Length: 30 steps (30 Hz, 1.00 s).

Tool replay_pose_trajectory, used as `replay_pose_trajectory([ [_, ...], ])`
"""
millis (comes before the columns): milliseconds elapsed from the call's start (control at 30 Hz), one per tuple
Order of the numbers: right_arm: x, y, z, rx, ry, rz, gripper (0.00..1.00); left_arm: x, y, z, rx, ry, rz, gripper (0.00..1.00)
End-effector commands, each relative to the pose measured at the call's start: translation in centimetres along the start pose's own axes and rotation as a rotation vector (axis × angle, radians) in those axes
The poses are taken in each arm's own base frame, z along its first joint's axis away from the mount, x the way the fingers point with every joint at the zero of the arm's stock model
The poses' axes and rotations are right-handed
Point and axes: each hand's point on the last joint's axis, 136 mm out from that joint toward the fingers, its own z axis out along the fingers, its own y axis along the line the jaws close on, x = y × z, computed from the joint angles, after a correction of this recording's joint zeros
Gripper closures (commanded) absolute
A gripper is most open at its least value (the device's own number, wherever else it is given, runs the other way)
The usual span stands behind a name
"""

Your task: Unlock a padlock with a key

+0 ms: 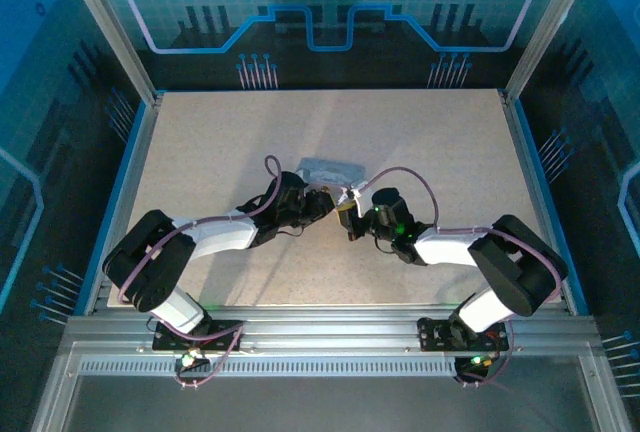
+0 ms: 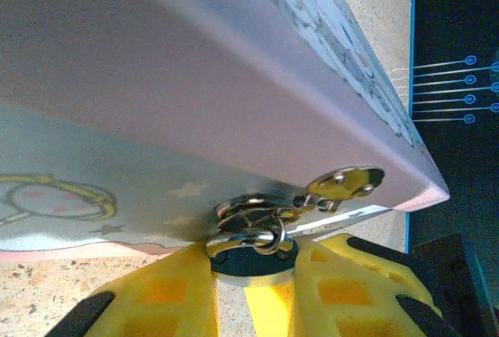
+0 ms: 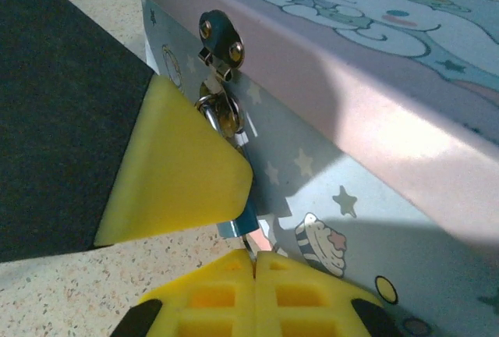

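Padlock point(image 2: 249, 257): dark, rounded, shiny shackle at the hasp of the tin point(image 2: 195, 79); between left gripper's open fingers
Key point(image 3: 249, 242): thin sliver; right gripper point(image 3: 255, 265) pinching it, yellow fingers pressed together

Bright overhead light whitens the table point(image 1: 200, 152); close wrist views blur.

Pale speckled tabletop point(image 1: 220, 132), blue-trimmed side edges, lavender-silver cartoon-printed tin point(image 1: 330, 169) lying flat near its middle
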Motion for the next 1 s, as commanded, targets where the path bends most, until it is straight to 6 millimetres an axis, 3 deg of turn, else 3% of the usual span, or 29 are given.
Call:
replay_pose_trajectory([
  [0,-9.5,3.6,-0.8,-0.137,-0.289,-0.028,1.0,2.5,-3.4,-0.4,0.117,0.114,0.024,0.77],
  [233,-6.9,2.5,0.1,-0.116,-0.233,0.115,1.0,2.8,-2.2,0.4,0.11,0.11,-0.006,0.77],
  [533,-1.4,1.1,0.8,-0.035,-0.116,0.303,1.0,3.4,-0.5,1.9,0.104,0.122,-0.04,0.75],
  [967,3.6,0.9,1.5,0.019,0.001,0.404,1.0,2.6,1.2,1.0,0.075,0.081,-0.063,0.49],
])
